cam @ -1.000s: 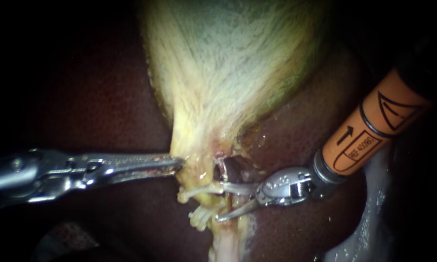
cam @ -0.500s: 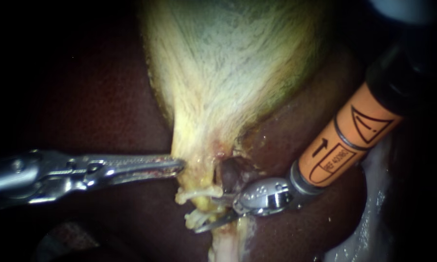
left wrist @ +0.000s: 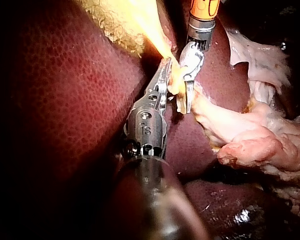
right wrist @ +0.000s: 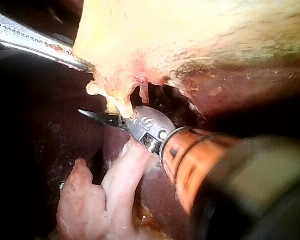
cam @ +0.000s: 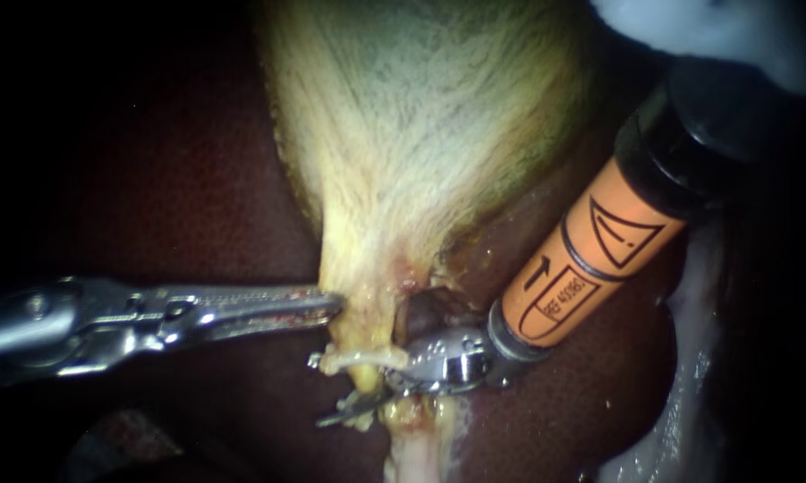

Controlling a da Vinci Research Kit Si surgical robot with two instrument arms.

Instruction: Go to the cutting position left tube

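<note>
The pale yellow gallbladder (cam: 420, 134) narrows to a neck over the dark red liver (cam: 152, 179). My left instrument (cam: 329, 304) comes in level from the left, jaws shut on the neck's edge; the left wrist view shows this grip (left wrist: 166, 70). My right instrument (cam: 324, 390), with an orange sleeve (cam: 581, 268), has thin blades open. They reach across the pale tube (cam: 353, 360) below the neck, one blade above and one below the yellow strand. In the right wrist view one blade tip (right wrist: 90, 114) shows; the other is hidden behind tissue. I cannot tell which tube is the left one.
Pale fatty tissue (cam: 689, 402) lies along the liver's right edge, also seen beside the blades (left wrist: 250, 135) and under the right instrument (right wrist: 105, 200). A dark hollow (cam: 420, 313) sits just right of the neck. A blurred pale shape (cam: 716, 27) fills the upper right corner.
My right instrument has slid left and slightly down, its open blades moving from right of the strands to across them. The left instrument and the gallbladder have stayed put.
</note>
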